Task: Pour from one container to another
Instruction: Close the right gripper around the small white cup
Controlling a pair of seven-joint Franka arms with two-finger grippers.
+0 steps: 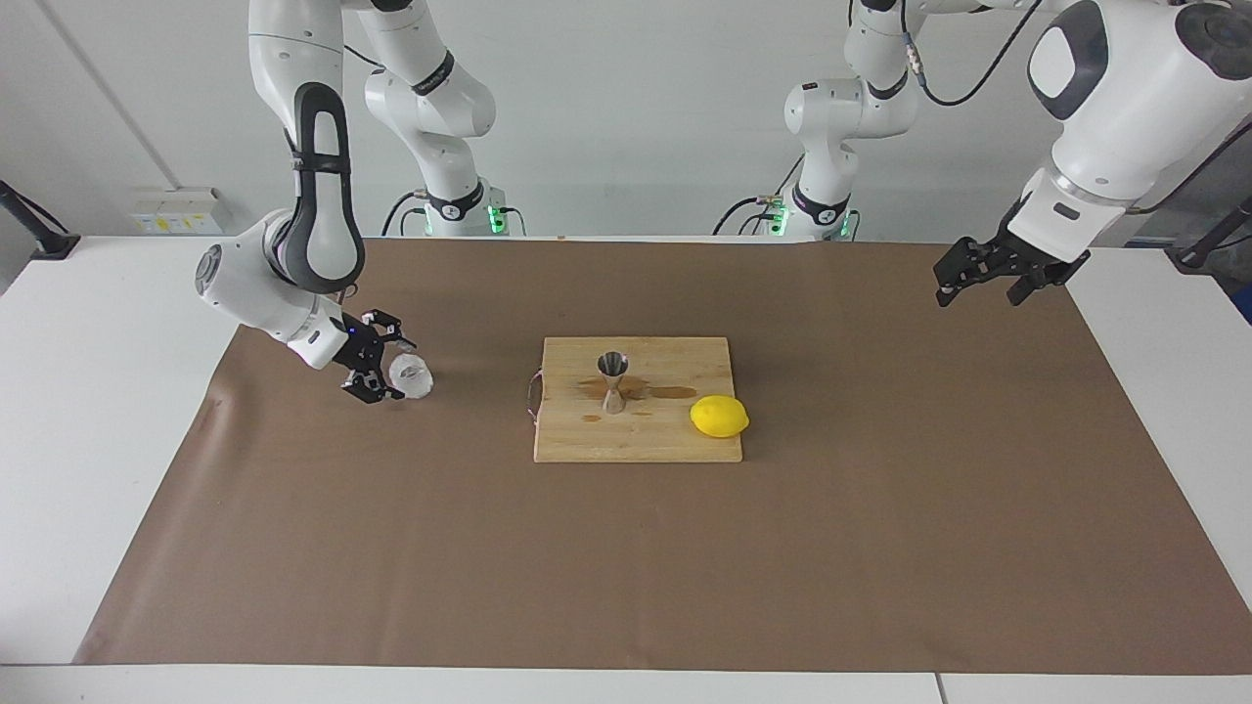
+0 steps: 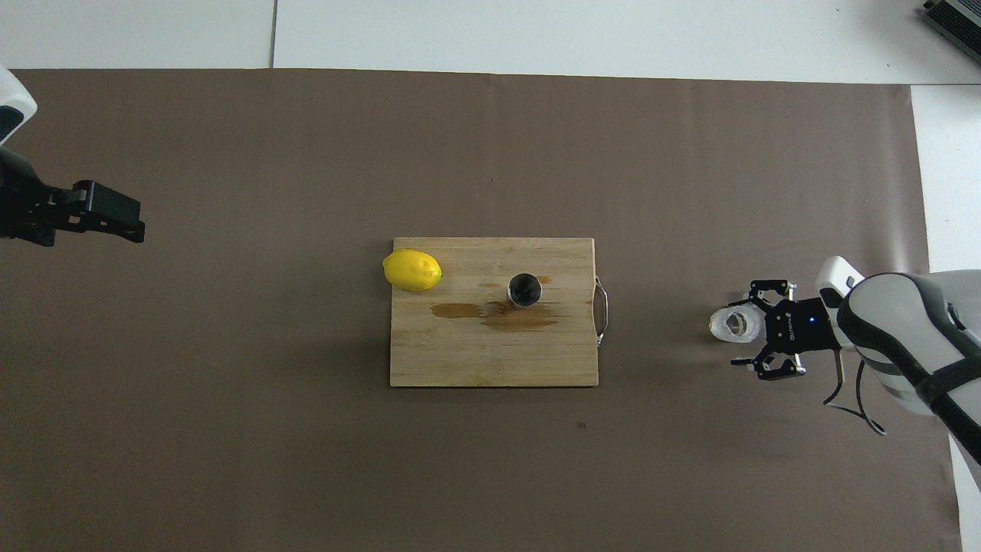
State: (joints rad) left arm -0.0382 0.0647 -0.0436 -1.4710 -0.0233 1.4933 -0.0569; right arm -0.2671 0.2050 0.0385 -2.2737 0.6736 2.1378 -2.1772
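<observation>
Toward the right arm's end, your right gripper (image 1: 384, 373) stands released around the cup (image 1: 411, 376); clench off-centre and it tips. Left gripper (image 1: 981, 274) waits released. Jigger (image 1: 612, 381) stands on the board (image 1: 675, 440).

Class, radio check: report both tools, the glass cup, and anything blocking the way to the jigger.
Right tool open at glass cup. Left tool open, waiting. Jigger upright on board; way unblocked.

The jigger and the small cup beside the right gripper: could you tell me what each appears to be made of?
Jigger: probably polished steel, with a bright mirror-like sheen on its two cones. Cup: seemingly clear glass, possibly plastic; the brown mat shows through its bumpy, whitish wall.
</observation>
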